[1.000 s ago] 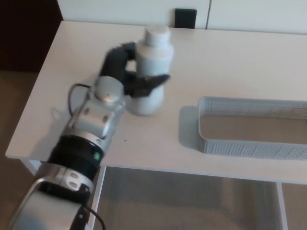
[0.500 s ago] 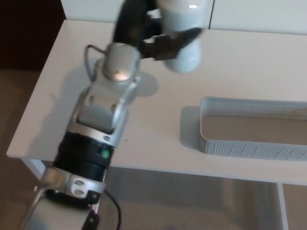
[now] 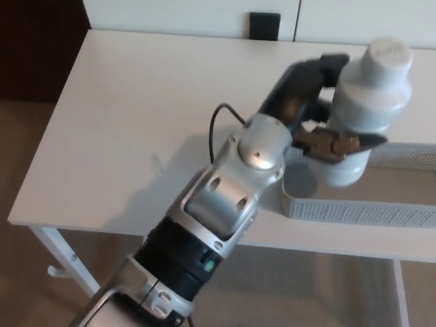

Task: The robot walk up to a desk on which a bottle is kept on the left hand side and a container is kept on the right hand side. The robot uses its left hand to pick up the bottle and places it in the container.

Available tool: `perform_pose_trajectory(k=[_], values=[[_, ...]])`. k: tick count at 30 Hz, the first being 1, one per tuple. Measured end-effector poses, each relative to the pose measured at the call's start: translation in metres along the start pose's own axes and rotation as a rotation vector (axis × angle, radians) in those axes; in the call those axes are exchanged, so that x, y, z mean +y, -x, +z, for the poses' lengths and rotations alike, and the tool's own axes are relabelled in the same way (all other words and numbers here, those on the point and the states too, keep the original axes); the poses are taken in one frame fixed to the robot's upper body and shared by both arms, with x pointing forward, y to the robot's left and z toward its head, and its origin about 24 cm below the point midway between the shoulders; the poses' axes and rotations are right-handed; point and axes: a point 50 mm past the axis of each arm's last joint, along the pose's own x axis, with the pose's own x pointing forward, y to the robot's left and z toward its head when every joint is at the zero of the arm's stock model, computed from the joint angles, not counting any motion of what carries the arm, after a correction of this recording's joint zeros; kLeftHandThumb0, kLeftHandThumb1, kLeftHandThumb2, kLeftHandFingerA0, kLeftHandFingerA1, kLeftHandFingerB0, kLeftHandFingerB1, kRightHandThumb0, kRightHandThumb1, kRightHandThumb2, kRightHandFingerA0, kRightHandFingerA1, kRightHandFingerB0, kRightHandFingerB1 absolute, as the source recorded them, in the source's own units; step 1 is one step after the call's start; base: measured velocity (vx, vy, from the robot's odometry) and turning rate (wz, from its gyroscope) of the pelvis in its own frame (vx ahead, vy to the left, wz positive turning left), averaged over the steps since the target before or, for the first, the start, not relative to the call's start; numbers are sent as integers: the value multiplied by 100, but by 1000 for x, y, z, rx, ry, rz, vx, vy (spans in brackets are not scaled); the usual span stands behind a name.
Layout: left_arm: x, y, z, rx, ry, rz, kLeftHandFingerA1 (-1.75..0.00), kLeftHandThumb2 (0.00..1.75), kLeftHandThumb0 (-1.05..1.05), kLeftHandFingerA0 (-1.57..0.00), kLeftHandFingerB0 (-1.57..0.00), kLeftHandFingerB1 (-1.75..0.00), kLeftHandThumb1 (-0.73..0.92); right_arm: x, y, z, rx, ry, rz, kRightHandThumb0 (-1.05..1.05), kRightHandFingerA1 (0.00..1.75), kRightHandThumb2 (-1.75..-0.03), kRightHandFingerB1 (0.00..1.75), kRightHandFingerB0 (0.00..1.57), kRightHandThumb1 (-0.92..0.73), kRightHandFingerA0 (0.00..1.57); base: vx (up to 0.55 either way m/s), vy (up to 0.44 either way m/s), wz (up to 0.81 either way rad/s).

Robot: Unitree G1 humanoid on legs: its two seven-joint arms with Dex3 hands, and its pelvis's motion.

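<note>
left hand (image 3: pixel 320 129) clamped round bottle (image 3: pixel 364 112), above basket (image 3: pixel 354 211).
looks rigid, smooth, likely slippery; best gripped mid-body, below the cap.

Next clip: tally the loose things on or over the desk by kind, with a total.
White plastic bottle with a round cap, held upright in the left hand above the container: 1
Pale grey mesh container, rectangular, on the white desk: 1
Total: 2
</note>
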Motion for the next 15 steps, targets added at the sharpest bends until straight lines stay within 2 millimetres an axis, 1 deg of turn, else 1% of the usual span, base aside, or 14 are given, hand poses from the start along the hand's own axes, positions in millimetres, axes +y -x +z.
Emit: perform_pose_trajectory(k=[1, 3, 4, 5, 6, 7, 8, 10, 11, 12, 13, 14, 15], values=[[0, 0, 0, 0, 0, 0, -113, 83, -24, -126, -89, -105, 71, 0, 0, 0, 0, 0, 0, -3, 48, -55, 38, 41, -43, 47, 0, 0, 0], [-4, -3, -13, 55, -25, -4, -115, 81, -24, -125, -90, -103, 72, 0, 0, 0, 1, 0, 0, -4, 47, -54, 37, 39, -44, 45, 0, 0, 0], [-4, -3, -15, 66, -29, -4, -115, 82, -24, -123, -89, -102, 72, 0, 0, 0, 1, 0, 0, 0, 47, -55, 38, 39, -43, 43, 0, 0, 0], [-4, -3, -15, 66, -29, -4, -130, 87, -22, -119, -85, -114, 71, 0, 0, 0, 1, 0, 0, -5, 48, -55, 38, 40, -42, 43, 0, 0, 0], [-6, -4, -22, 96, -40, -5, -131, 86, -23, -119, -85, -113, 72, 0, 0, 0, 1, 0, 0, -3, 49, -55, 39, 41, -43, 46, 0, 0, 0], [-6, -4, -23, 100, -42, -5, -131, 86, -23, -119, -85, -113, 72, 0, 0, 0, 1, 0, 0, -3, 49, -55, 39, 41, -43, 46, 0, 0, 0], [-6, -4, -26, 112, -47, -2, -122, 109, -23, -126, -90, -102, 60, 0, 0, 0, 1, 0, 0, -4, 49, -55, 39, 41, -43, 45, 0, 0, 0], [-6, -5, -28, 116, -49, 3, -122, 109, -23, -126, -90, -102, 60, 0, 1, -1, 2, 0, 0, -4, 49, -55, 39, 41, -43, 45, 0, 0, 0], [-6, -5, -28, 117, -50, 6, -132, 89, -24, -119, -85, -113, 70, 0, 1, -1, 3, 0, 1, -3, 50, -55, 38, 40, -43, 49, 0, 0, 0], [-6, -5, -30, 121, -51, 9, -122, 111, -23, -126, -90, -102, 59, 0, 1, -1, 4, 0, 3, -6, 48, -54, 37, 39, -42, 49, 0, 0, 0], [-6, -5, -30, 123, -51, 10, -122, 111, -23, -126, -90, -102, 59, 0, 1, -1, 4, 0, 3, -6, 48, -54, 37, 39, -42, 49, 0, 0, 0], [-6, -5, -31, 124, -51, 11, -129, 89, -24, -119, -85, -111, 70, 0, 1, -1, 5, 0, 4, -10, 47, -54, 36, 38, -42, 46, 0, 0, 0], [-6, -5, -32, 123, -50, 14, -129, 89, -24, -119, -85, -111, 70, 0, 1, -2, 6, 0, 5, -10, 47, -54, 36, 38, -42, 46, 0, 0, 0]])
